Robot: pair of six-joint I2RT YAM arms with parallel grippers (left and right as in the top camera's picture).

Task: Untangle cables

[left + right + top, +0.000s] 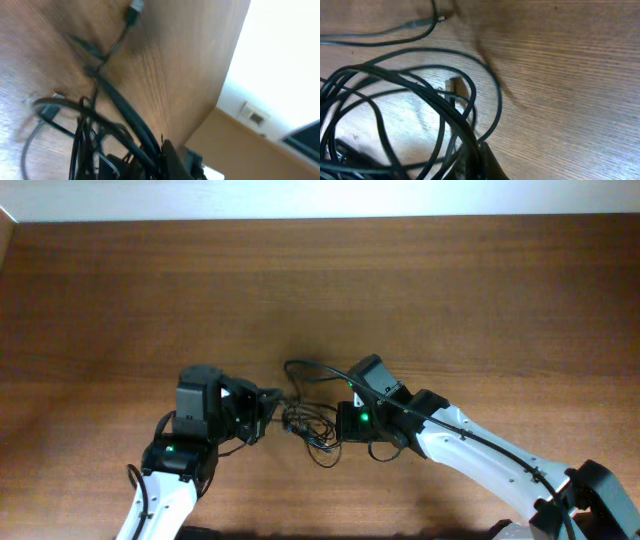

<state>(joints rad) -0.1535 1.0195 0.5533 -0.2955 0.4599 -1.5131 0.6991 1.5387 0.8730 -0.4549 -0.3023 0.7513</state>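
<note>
Bunched thin black cables (308,420) lay on the brown wooden counter (450,290); the left hand (272,402) and right hand (333,423), flanking the bunch, were each closed on strands.

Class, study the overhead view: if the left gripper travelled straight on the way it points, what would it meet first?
The bunched cables, lying right ahead of the left gripper; beyond them sits the right gripper. Height is unclear, so it might pass above some loops.
</note>
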